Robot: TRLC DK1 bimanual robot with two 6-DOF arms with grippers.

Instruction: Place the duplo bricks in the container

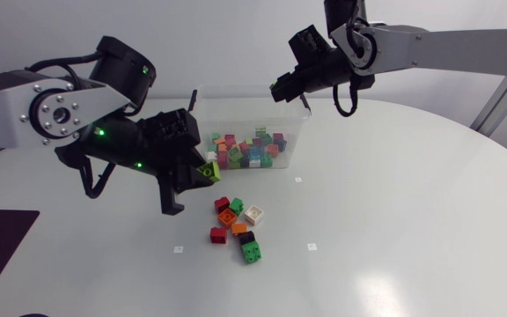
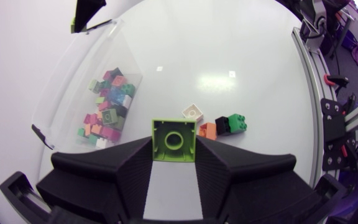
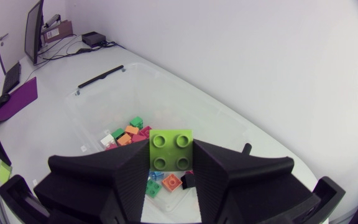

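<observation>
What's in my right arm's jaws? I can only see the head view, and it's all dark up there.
Observer: A lime green two-by-two brick. The right jaws press it from both sides, and its four studs face the wrist camera.
Operator: What's underneath it?
Observer: The right wrist view shows the clear container under the jaws, with many coloured bricks in it.
Operator: And my left arm's brick?
Observer: The left lime green brick shows its hollow underside, with one round tube, to the left wrist camera.
</observation>
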